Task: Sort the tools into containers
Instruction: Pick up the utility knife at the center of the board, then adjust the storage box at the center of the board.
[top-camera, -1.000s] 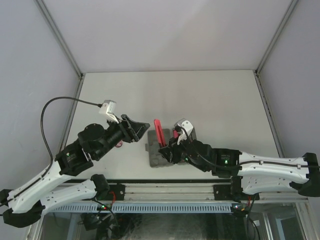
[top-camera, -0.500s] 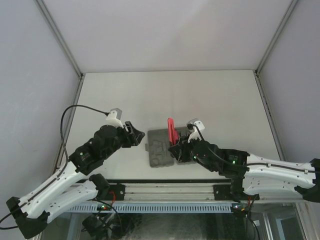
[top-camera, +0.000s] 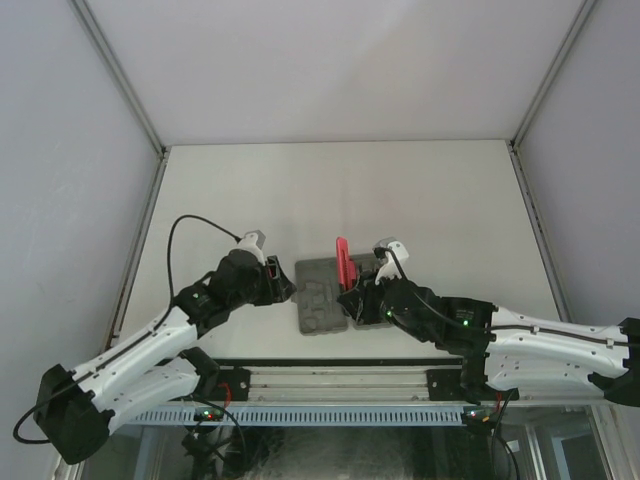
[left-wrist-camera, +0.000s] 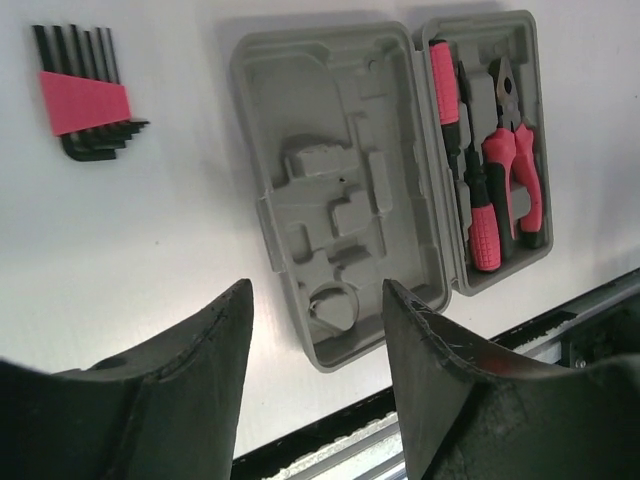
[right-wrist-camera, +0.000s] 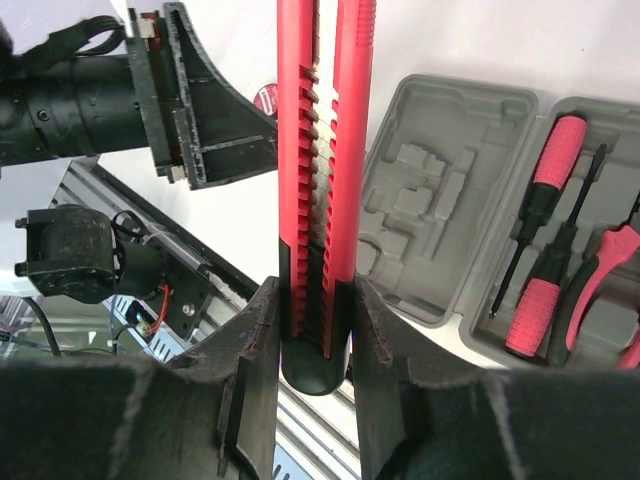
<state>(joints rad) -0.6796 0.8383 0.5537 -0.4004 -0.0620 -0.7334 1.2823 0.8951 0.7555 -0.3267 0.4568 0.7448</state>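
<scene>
Tool case open on table, knife held above it

Grey tool case (left-wrist-camera: 300, 110) lies open flat on the white table (left-wrist-camera: 170, 250), its two halves side by side. One half shows only bare moulded slots. The other half holds red-handled pliers (left-wrist-camera: 520, 170) and two red-and-black screwdrivers laid head to tail, first screwdriver (left-wrist-camera: 443, 85) and second screwdriver (left-wrist-camera: 484, 230).

The right hand (right-wrist-camera: 312, 330) is clamped on the black end of a red utility knife (right-wrist-camera: 325, 150), which stands upright over the case. The left hand (left-wrist-camera: 315, 300) hovers low beside the case's bare half, fingers spread wide, holding nothing. A set of black hex keys (left-wrist-camera: 90, 105) in a red holder lies on the table, apart from the case.
</scene>
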